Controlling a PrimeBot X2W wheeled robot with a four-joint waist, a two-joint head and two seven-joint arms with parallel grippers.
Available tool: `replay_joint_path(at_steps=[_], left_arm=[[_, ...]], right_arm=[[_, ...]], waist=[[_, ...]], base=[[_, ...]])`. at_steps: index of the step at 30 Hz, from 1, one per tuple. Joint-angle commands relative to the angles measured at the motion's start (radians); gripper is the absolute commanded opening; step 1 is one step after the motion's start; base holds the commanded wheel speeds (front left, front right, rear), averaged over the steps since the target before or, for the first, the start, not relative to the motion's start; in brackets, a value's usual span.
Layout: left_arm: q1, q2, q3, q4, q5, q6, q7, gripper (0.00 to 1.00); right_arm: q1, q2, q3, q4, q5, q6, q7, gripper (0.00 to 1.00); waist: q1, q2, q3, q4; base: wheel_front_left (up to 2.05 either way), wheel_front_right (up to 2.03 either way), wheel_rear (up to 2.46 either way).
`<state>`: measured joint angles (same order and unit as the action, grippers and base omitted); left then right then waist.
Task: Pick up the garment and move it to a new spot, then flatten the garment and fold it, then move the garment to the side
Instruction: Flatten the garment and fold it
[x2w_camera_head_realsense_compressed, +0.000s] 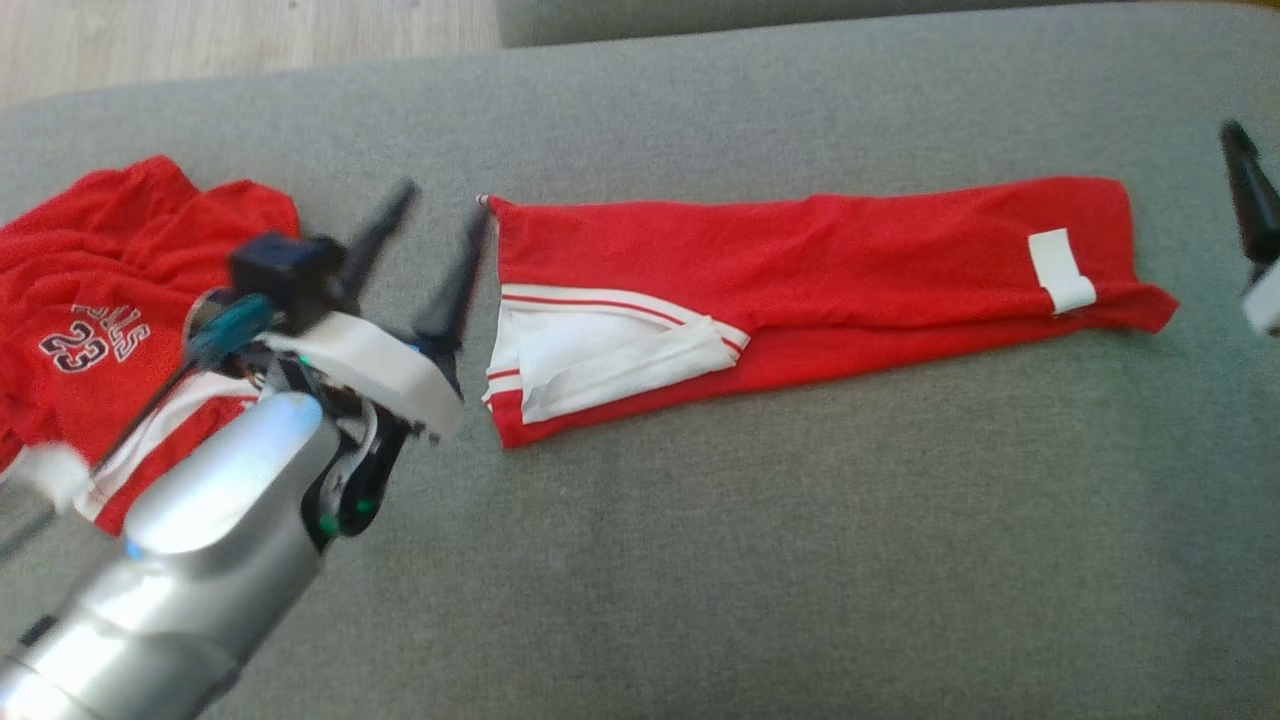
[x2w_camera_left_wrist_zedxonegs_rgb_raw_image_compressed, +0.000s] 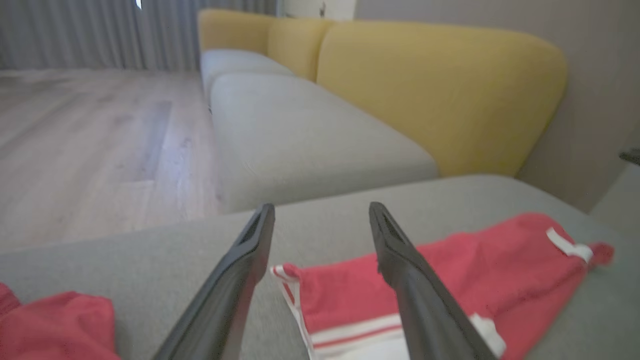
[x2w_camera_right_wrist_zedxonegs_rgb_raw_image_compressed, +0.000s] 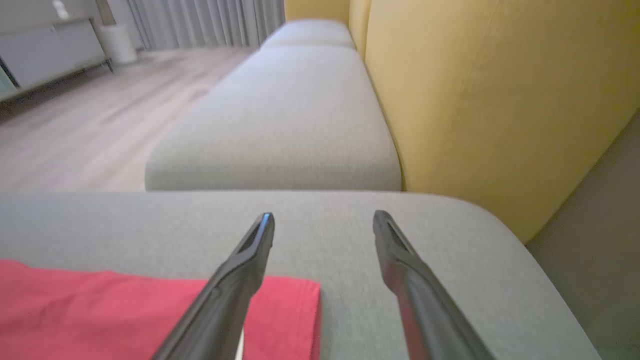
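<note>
The garment, a pair of red shorts (x2w_camera_head_realsense_compressed: 850, 260) with white trim, lies spread lengthwise across the grey cushion (x2w_camera_head_realsense_compressed: 800, 560), and a white tag (x2w_camera_head_realsense_compressed: 1060, 270) shows near its right end. My left gripper (x2w_camera_head_realsense_compressed: 443, 203) hovers open just off the shorts' left end, with nothing between its fingers. The left wrist view has the striped end of the shorts (x2w_camera_left_wrist_zedxonegs_rgb_raw_image_compressed: 450, 270) below that gripper (x2w_camera_left_wrist_zedxonegs_rgb_raw_image_compressed: 322, 207). Off the shorts' right end is my right gripper (x2w_camera_head_realsense_compressed: 1250, 200), partly cut by the frame edge. Its own view shows it open (x2w_camera_right_wrist_zedxonegs_rgb_raw_image_compressed: 323, 216) above a corner of the shorts (x2w_camera_right_wrist_zedxonegs_rgb_raw_image_compressed: 125, 310).
A crumpled red garment (x2w_camera_head_realsense_compressed: 110, 290) with the number 23 lies at the cushion's left, under my left forearm. Beyond the cushion stand a grey sofa seat (x2w_camera_left_wrist_zedxonegs_rgb_raw_image_compressed: 300, 135) with yellow backrests (x2w_camera_left_wrist_zedxonegs_rgb_raw_image_compressed: 440, 85) and a wooden floor (x2w_camera_left_wrist_zedxonegs_rgb_raw_image_compressed: 90, 140).
</note>
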<state>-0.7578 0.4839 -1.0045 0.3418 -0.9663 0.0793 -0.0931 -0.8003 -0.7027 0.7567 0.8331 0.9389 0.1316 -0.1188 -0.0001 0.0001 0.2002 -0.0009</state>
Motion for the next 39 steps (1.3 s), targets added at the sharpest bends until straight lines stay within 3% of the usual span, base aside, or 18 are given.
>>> replay_joint_path(at_steps=[1,4,6,10,16,20,26,39], left_arm=[[-0.012,-0.005,0.096,-0.004,0.001,0.037,-0.108,1.0],[0.026,-0.046,0.195,-0.002,0.019,0.09,-0.165,1.0],[0.043,-0.061,0.243,-0.016,0.039,0.103,-0.167,1.0],[0.163,-0.127,0.427,-0.107,0.186,0.119,-0.168,1.0],[0.347,-0.224,0.594,-0.173,0.367,0.062,-0.168,1.0],[0.447,-0.288,0.675,-0.169,0.446,0.013,-0.169,1.0],[0.548,-0.37,0.754,-0.125,0.569,-0.068,-0.169,1.0],[0.541,-0.428,0.847,-0.111,0.669,-0.145,-0.169,1.0]], right_arm=[[-0.001,0.013,-0.02,-0.009,-0.019,-0.001,-0.074,1.0],[0.008,0.06,-0.081,-0.007,-0.037,-0.001,-0.13,1.0],[0.014,0.074,-0.105,-0.012,-0.054,-0.001,-0.138,1.0],[0.063,0.146,-0.305,-0.106,-0.156,-0.001,-0.142,1.0],[0.278,0.327,-0.571,-0.293,-0.423,-0.001,-0.143,1.0],[0.414,0.442,-0.649,-0.382,-0.593,-0.001,-0.143,1.0],[0.563,0.583,-0.74,-0.485,-0.74,-0.001,-0.143,1.0],[0.573,0.627,-0.78,-0.515,-0.793,-0.001,-0.143,1.0]], waist=[[0.0001,-0.0001,-0.022,-0.007],[0.0001,-0.0001,-0.044,-0.009],[0.0001,-0.0001,-0.051,-0.009],[0.0001,-0.0001,-0.07,-0.013],[0.0001,-0.0001,-0.094,-0.017],[0.0001,-0.0001,-0.101,-0.019],[0.0001,-0.0001,-0.099,-0.023],[0.0001,-0.0001,-0.062,-0.021]], base=[[0.0,0.0,0.0],[0.0,0.0,0.0],[0.0,0.0,0.0],[0.0,0.0,0.0],[0.0,0.0,0.0],[0.0,0.0,0.0],[0.0,0.0,0.0],[0.0,0.0,0.0]])
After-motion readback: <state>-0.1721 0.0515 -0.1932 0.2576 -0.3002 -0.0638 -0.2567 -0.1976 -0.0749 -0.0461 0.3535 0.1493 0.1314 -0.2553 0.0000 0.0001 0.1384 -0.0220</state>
